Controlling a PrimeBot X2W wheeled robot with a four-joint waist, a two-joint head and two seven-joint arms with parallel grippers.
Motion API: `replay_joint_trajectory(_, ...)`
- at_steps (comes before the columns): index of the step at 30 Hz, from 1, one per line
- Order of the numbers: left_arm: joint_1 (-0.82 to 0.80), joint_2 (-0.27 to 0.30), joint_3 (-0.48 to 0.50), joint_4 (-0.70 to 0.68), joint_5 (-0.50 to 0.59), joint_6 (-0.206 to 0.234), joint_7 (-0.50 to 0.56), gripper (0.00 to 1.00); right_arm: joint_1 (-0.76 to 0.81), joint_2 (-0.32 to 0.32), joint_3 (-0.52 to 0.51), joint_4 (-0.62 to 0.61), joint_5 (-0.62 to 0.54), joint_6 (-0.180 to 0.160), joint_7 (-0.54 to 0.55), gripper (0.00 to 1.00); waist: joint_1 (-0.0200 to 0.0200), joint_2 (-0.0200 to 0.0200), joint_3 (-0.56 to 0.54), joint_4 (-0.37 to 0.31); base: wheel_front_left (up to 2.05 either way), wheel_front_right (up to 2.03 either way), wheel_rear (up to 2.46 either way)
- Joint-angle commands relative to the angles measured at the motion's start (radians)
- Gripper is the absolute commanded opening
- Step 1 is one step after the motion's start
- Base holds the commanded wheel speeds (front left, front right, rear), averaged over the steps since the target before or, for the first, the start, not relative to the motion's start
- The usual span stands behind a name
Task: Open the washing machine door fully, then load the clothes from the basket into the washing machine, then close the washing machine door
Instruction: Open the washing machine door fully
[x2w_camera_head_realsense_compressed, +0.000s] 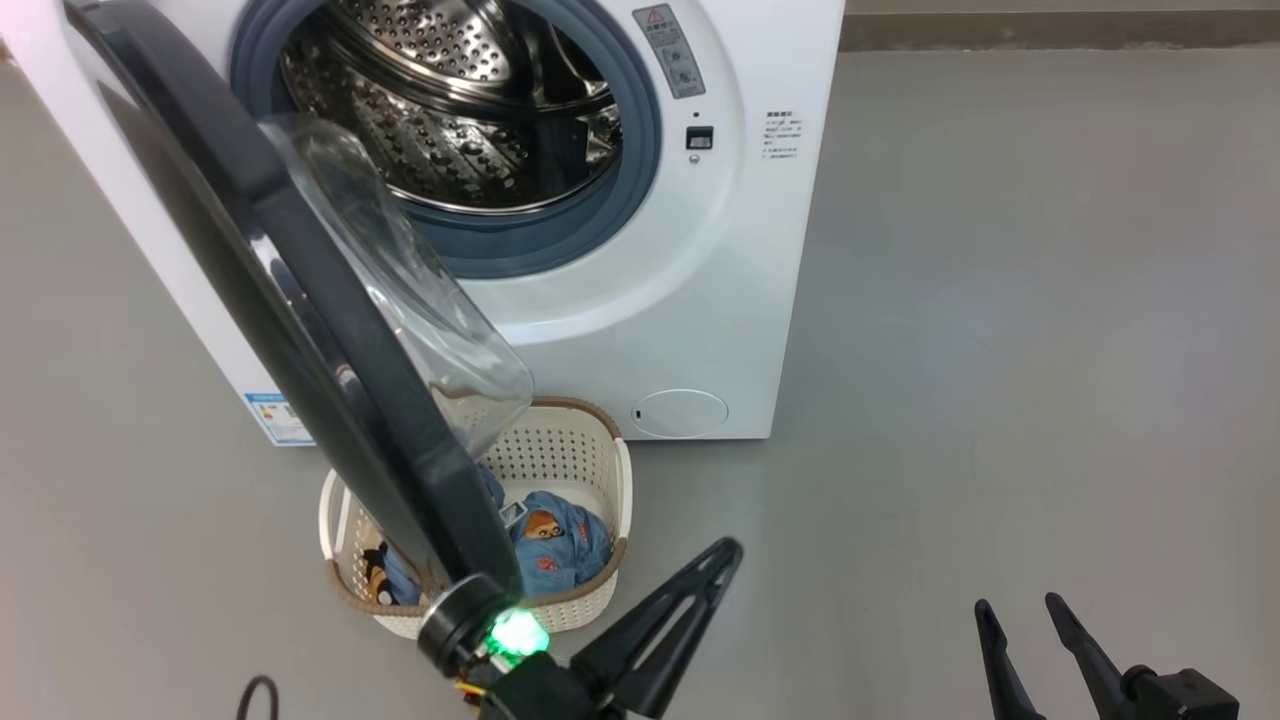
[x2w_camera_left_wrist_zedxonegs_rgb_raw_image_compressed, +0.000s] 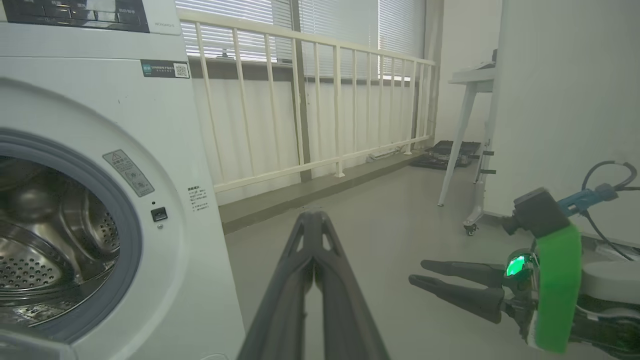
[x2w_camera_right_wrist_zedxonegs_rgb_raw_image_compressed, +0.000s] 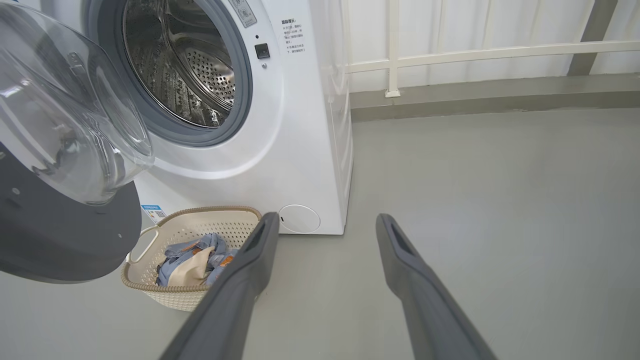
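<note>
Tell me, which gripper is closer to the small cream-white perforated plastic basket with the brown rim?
Left. The left gripper, shut, is just right of the cream-white perforated basket; the right gripper, open, is much farther right over the grey floor.

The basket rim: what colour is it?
Brown and woven-looking, topping the cream basket; the right wrist view shows it best.

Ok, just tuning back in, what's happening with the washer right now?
The washing machine door stands swung open, partly over the basket on the floor before the washing machine. The clothes lie in the basket and the drum looks empty, so loading has not begun. The left gripper, fingers shut on nothing, is beside the basket; the right gripper is open and empty.
</note>
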Motion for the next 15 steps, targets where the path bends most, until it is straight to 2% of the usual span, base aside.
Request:
replay_joint_trajectory(1,-0.011,0.004,0.04,-0.002,-0.015,0.012,-0.009,0.0,-0.044,-0.016,0.026,-0.018,-0.003,0.006,-0.01,1.0,0.0,-0.0001,0.004,0.005,0.0,0.0,0.0)
replay_joint_trajectory(10,-0.027,-0.001,0.108,0.087,-0.019,0.06,-0.02,0.0,-0.052,-0.026,0.034,-0.013,0.005,0.006,-0.011,1.0,0.0,-0.0001,0.013,0.01,0.0,0.0,0.0)
replay_joint_trajectory(15,-0.049,-0.003,0.14,0.102,-0.025,0.067,-0.022,0.0,-0.052,-0.031,0.036,-0.011,0.011,0.006,-0.009,1.0,0.0,-0.0001,0.02,0.007,0.0,0.0,0.0)
